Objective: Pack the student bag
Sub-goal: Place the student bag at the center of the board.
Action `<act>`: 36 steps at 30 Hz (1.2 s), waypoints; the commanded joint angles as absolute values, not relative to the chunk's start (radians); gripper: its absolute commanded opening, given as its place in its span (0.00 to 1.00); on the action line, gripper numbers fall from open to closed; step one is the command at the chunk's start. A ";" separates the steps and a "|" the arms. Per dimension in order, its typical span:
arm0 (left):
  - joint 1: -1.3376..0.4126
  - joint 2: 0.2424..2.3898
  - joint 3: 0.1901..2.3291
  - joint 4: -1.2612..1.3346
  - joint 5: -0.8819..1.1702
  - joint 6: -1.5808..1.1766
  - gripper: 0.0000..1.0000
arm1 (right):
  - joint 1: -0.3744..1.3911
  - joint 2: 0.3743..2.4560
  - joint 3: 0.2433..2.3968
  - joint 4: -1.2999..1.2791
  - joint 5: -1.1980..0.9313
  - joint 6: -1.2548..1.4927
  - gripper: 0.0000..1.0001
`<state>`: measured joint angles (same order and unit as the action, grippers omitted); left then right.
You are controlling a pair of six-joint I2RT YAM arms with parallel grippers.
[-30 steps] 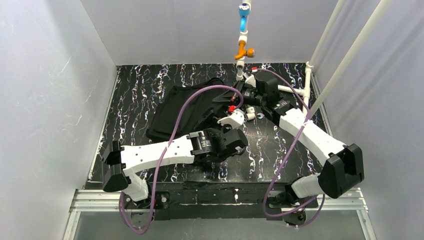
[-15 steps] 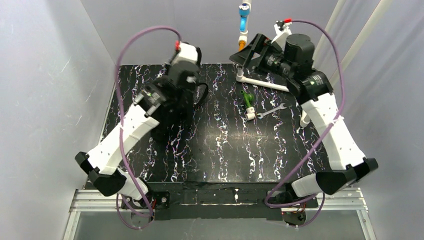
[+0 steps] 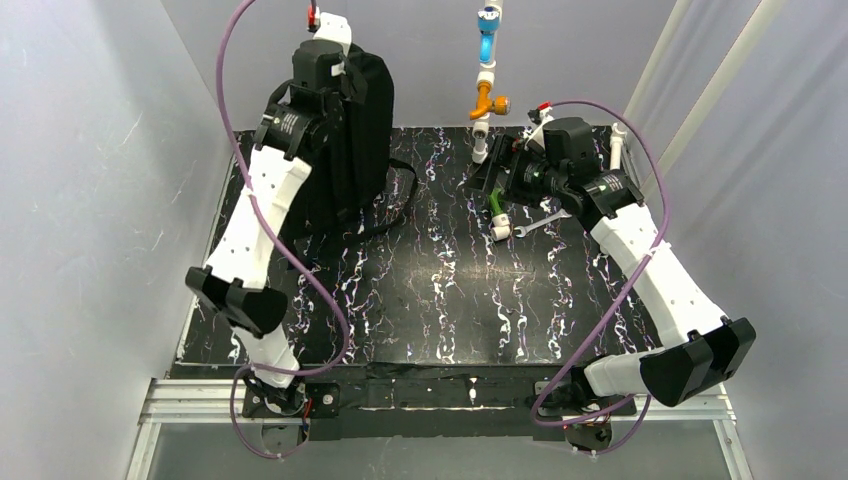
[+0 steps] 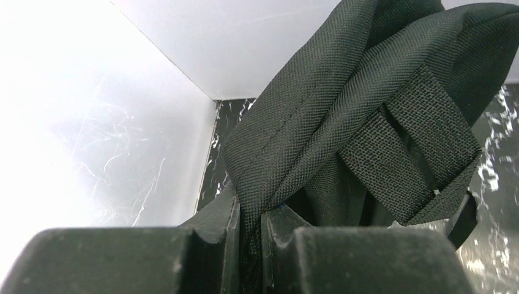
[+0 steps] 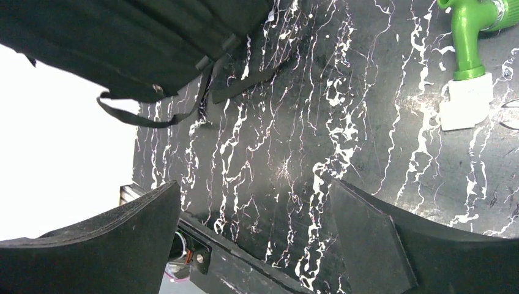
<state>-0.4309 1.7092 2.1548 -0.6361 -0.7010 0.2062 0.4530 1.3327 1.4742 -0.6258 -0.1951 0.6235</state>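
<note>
The student bag (image 3: 362,130), a big black fabric backpack, hangs upright at the back left of the table, its lower end by the tabletop. My left gripper (image 3: 342,66) is shut on a fold of fabric at its top; the left wrist view shows the black webbing (image 4: 343,92) pinched between the fingers (image 4: 251,215). Shoulder straps (image 3: 402,188) trail onto the table. My right gripper (image 3: 500,172) hovers open at the back right with nothing between its fingers (image 5: 252,187). The bag's lower part (image 5: 122,37) shows far off in that view.
A green fitting with a white end (image 3: 497,215) (image 5: 468,43) lies just below my right gripper, and a small wrench (image 3: 545,218) lies beside it. White pipes with an orange valve (image 3: 488,102) stand at the back and the right edge. Grey walls close in three sides.
The bag lay flat with both grippers at it; my left gripper has shut on it and raised it upright. My right gripper has opened, swung up and away, then come down over the green fitting.
</note>
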 commanded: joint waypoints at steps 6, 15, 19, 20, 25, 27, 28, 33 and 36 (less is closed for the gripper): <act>-0.370 1.558 2.107 -0.301 -0.940 0.121 0.00 | 0.454 1.328 1.436 -0.544 -0.259 0.617 0.98; -0.358 1.377 1.547 -0.470 -0.996 -0.285 0.00 | 0.456 1.335 1.354 -0.484 -0.294 0.650 0.98; -0.358 1.372 1.549 -0.460 -0.994 -0.276 0.00 | 0.454 1.333 1.338 -0.486 -0.299 0.649 0.98; -0.358 1.372 1.557 -0.455 -0.995 -0.268 0.03 | 0.455 1.332 1.332 -0.485 -0.297 0.649 0.99; -0.356 1.384 1.618 -0.439 -0.992 -0.216 0.46 | 0.456 1.329 1.300 -0.468 -0.309 0.657 0.98; -0.357 1.379 1.639 -0.440 -0.965 -0.198 0.68 | 0.456 1.326 1.286 -0.457 -0.311 0.663 0.99; -0.356 1.374 1.647 -0.441 -0.951 -0.188 0.76 | 0.456 1.325 1.281 -0.455 -0.314 0.664 0.98; -0.357 1.350 1.679 -0.469 -0.888 -0.173 0.97 | 0.456 1.321 1.263 -0.455 -0.315 0.663 0.99; -0.357 1.345 1.692 -0.507 -0.849 -0.181 0.98 | 0.456 1.321 1.259 -0.456 -0.318 0.659 0.98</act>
